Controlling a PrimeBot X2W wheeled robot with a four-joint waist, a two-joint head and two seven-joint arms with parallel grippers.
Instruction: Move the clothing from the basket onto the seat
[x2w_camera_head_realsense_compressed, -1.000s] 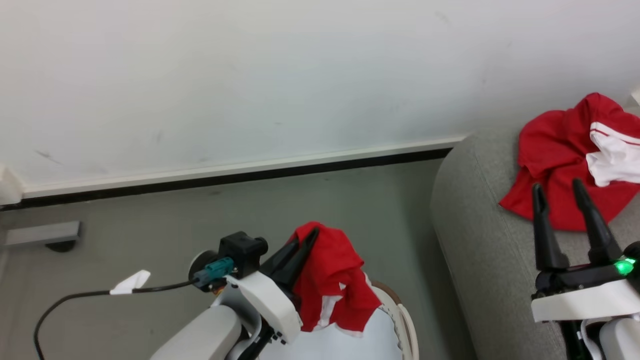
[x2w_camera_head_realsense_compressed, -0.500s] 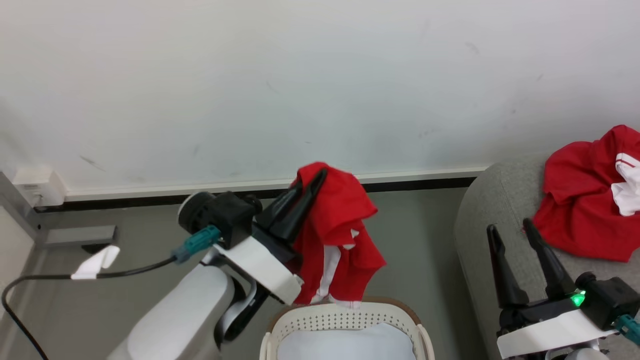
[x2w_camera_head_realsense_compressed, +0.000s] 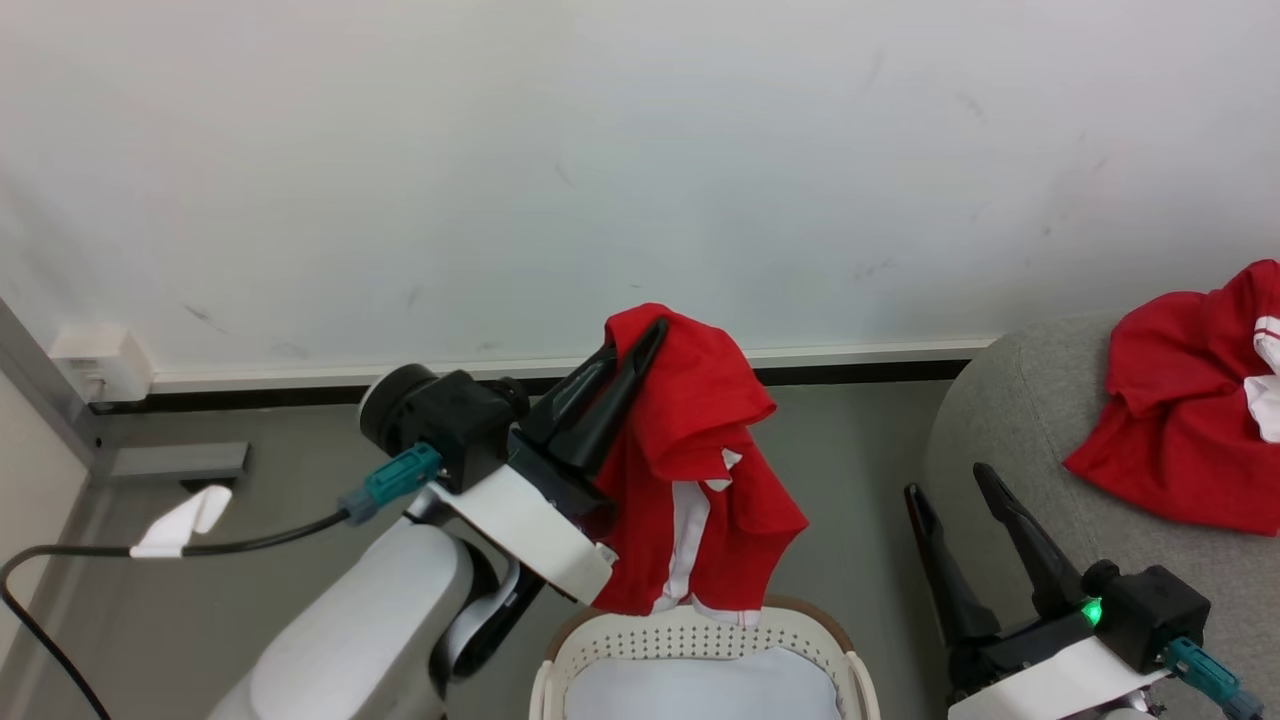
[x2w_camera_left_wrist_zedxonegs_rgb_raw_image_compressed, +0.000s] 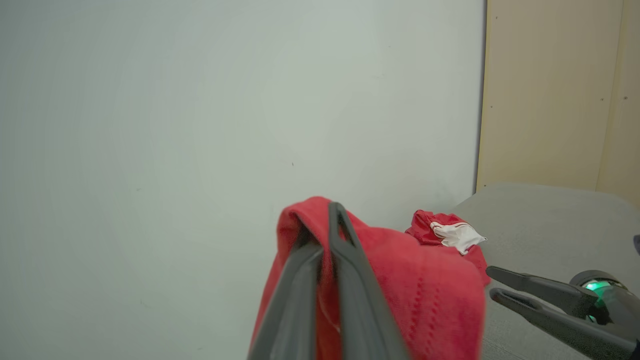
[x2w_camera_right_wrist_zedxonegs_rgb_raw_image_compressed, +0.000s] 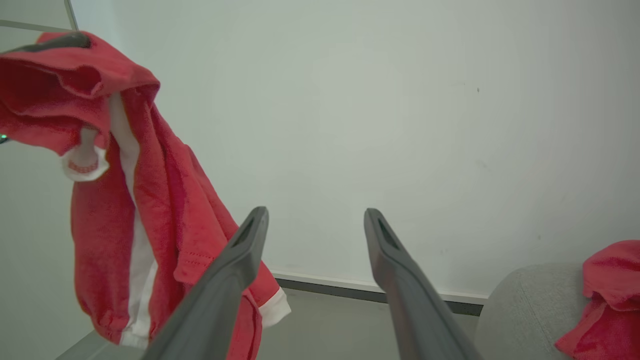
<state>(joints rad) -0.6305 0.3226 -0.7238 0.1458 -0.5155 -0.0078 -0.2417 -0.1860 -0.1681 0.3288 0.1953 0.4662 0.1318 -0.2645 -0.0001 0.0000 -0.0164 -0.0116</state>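
- Two garments, both red with white trim: held garment (x2w_camera_head_realsense_compressed: 700, 440) hangs from the left hand (x2w_camera_head_realsense_compressed: 640, 335), and the second garment (x2w_camera_head_realsense_compressed: 1180, 430) lies crumpled on the sofa (x2w_camera_head_realsense_compressed: 1010, 420).
- Left hand is clamped on a fold of the held garment. Fabric is pinched between the fingers, and one fingertip is in plain view.
- Held garment's lower hem overlaps the far rim of the basket (x2w_camera_head_realsense_compressed: 700, 635) in the head view. Can't tell if it touches or hangs just above.
- Basket is cut off by the bottom edge. A white cloth (x2w_camera_head_realsense_compressed: 700, 695) lies inside, and what's under it is hidden.
- Second garment is cut off at the right edge of the head view.
- Sofa shows one rounded end.
- Right hand (x2w_camera_head_realsense_compressed: 947, 480) has its jaws spread wide and holds nothing. It sits near the sofa end, apart from both garments.
- Room has a pale scuffed wall (x2w_camera_head_realsense_compressed: 600, 150), a white baseboard (x2w_camera_head_realsense_compressed: 300, 372) over a dark strip, and a grey floor (x2w_camera_head_realsense_compressed: 850, 450).
- Black cable (x2w_camera_head_realsense_compressed: 250, 545) with a white tag runs at left.
- Small white box (x2w_camera_head_realsense_compressed: 100, 360) sits low on the wall at left.
- Beige panel (x2w_camera_left_wrist_zedxonegs_rgb_raw_image_compressed: 550, 90) stands behind the sofa in the left wrist view.
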